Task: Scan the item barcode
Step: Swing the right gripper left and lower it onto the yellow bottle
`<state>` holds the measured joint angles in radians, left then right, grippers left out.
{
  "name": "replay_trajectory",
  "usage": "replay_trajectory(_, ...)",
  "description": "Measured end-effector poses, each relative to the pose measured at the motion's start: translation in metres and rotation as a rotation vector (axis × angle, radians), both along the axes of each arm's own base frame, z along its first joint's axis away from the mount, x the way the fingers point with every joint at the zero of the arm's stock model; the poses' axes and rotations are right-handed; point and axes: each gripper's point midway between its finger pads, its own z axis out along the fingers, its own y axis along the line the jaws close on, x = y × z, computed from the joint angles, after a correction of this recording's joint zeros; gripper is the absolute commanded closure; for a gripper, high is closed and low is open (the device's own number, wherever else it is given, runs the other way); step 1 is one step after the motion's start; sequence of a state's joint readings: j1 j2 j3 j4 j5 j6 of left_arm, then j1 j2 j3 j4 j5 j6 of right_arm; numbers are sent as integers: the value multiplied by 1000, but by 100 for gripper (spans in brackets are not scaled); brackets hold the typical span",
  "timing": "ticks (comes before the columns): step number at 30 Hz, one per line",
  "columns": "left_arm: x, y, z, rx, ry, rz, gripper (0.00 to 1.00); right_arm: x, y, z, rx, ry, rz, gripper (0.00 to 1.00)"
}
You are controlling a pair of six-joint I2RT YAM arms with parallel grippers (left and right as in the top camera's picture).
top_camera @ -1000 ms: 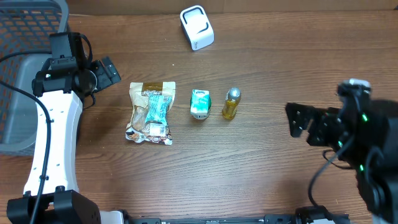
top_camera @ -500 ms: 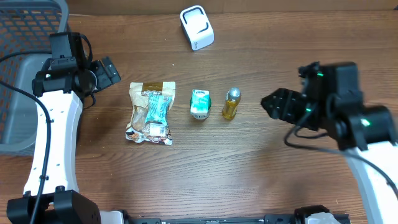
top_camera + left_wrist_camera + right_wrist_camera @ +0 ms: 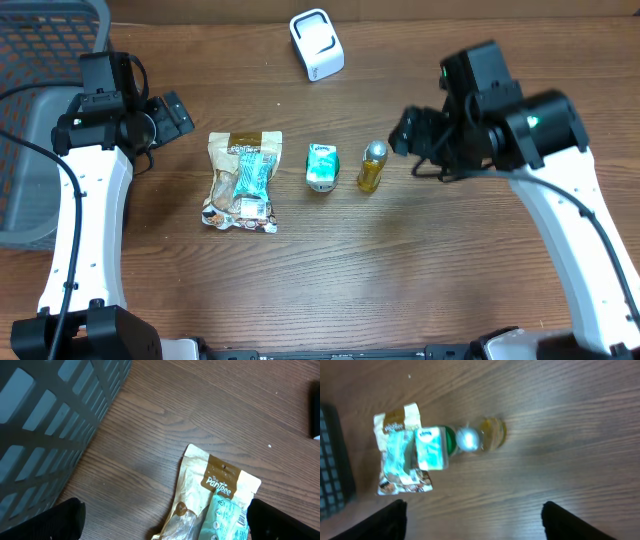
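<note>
**A:** Where is the right gripper (image 3: 412, 142)?

**B:** It hangs over the brown wooden table (image 3: 300, 290), just beside the small yellow bottle with a silver cap (image 3: 372, 168). It is on the side of the bottle that faces away from the other goods, and it does not touch the bottle.

**A:** How do its jaws stand?

**B:** They are wide apart. In the right wrist view the two dark fingers sit at the lower corners, and only bare table is between them. It holds nothing.

**A:** And the bottle itself?

**B:** It seems to stand upright at one end of a short row. Close beside it is a small white and teal carton (image 3: 321, 167). After a gap comes a flat beige and teal snack bag (image 3: 242, 182), which lies on the table. From the wrist camera the bottle is ahead of the fingers, not between them.

**A:** Which one is to be scanned?

**B:** I cannot tell.

**A:** Where is the scanner?

**B:** The white box-shaped scanner (image 3: 316, 44) is at the far side of the table, well apart from the row and from both grippers.

**A:** And the left gripper (image 3: 172, 115)?

**B:** It is near the grey mesh basket (image 3: 40, 60), beside the upper corner of the snack bag. Its jaws are spread fully and it grips nothing.
</note>
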<state>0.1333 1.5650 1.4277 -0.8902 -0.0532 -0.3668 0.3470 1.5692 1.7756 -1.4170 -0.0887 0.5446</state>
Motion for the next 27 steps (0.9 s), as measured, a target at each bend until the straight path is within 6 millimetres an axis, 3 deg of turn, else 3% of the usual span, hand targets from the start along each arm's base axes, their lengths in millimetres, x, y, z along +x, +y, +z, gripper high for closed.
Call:
replay_trajectory(7,0,0,0,0,0,0,0,18,2,-32,-43,90,-44,6)
replay_trajectory(9,0,0,0,0,0,0,0,22,3,-41,-52,111,-50,0)
replay_trajectory(12,0,0,0,0,0,0,1,27,4,-51,-59,132,-57,0)
replay_trajectory(18,0,0,0,0,0,0,0,49,12,-49,-30,55,-58,1)
replay_trajectory(27,0,0,0,0,0,0,0,56,16,-61,-35,73,-58,5)
